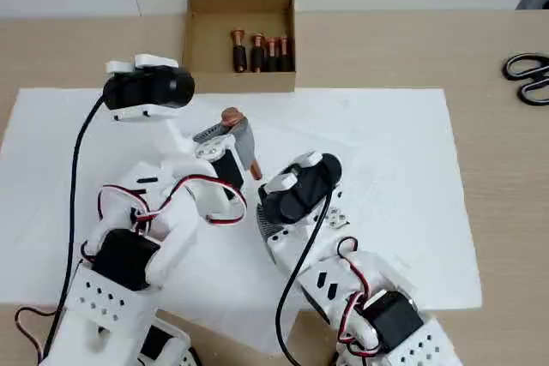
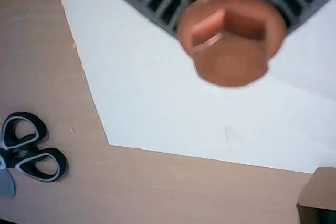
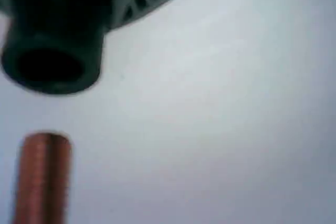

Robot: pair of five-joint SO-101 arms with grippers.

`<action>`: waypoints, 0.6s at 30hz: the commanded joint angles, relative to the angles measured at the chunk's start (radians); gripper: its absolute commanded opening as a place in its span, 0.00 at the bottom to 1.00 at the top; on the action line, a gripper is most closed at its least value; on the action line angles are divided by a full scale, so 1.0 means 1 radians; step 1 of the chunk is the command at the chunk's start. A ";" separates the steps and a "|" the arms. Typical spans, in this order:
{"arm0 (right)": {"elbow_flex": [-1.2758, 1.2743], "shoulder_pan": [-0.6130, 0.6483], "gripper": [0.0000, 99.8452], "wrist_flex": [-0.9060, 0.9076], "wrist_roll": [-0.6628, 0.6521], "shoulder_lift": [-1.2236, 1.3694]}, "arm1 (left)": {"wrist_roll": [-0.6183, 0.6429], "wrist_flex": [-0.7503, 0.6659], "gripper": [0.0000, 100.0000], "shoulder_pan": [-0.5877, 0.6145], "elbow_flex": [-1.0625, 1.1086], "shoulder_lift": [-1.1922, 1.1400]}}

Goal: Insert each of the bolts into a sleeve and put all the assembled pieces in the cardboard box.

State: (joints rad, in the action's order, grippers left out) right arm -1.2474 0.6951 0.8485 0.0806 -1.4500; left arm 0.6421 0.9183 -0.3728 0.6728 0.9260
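- The left gripper (image 1: pixel 238 139) is clamped tight on a copper bolt (image 1: pixel 230 116) over the white paper (image 1: pixel 386 177) at table centre. The bolt's long axis slants from the hex head at 11 o'clock to the threaded tip at 5 o'clock.
- The right gripper (image 1: pixel 276 184) holds a black sleeve (image 3: pixel 52 51) just beyond that tip. Its open mouth is near the shaft's end, not touching.
- From above, the right wrist covers the sleeve. Close up, the shaft runs off the frame edge and the head is clear.
- Four assembled pieces (image 1: pixel 262 53) lie in the cardboard box (image 1: pixel 199 49) at 12 o'clock, and scissors (image 1: pixel 527 79) at 2 o'clock.
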 commanded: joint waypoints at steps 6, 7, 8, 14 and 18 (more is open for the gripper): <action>0.006 0.007 0.00 -0.025 0.005 -0.015 | 0.005 -0.017 0.01 -0.008 0.021 0.014; 0.006 0.007 0.00 -0.025 0.005 -0.015 | 0.006 -0.017 0.01 -0.008 0.021 0.015; 0.006 0.007 0.00 -0.025 0.005 -0.015 | 0.008 -0.017 0.01 -0.015 0.021 0.015; 0.006 0.007 0.00 -0.025 0.005 -0.012 | 0.009 -0.017 0.01 -0.038 0.021 0.017; 0.006 0.007 0.00 -0.025 0.005 -0.008 | 0.009 -0.015 0.01 -0.044 0.021 0.017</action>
State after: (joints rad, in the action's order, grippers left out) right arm -1.2474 0.6951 0.8485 0.0806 -1.4500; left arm 0.6467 0.9183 -0.4051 0.7004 0.9260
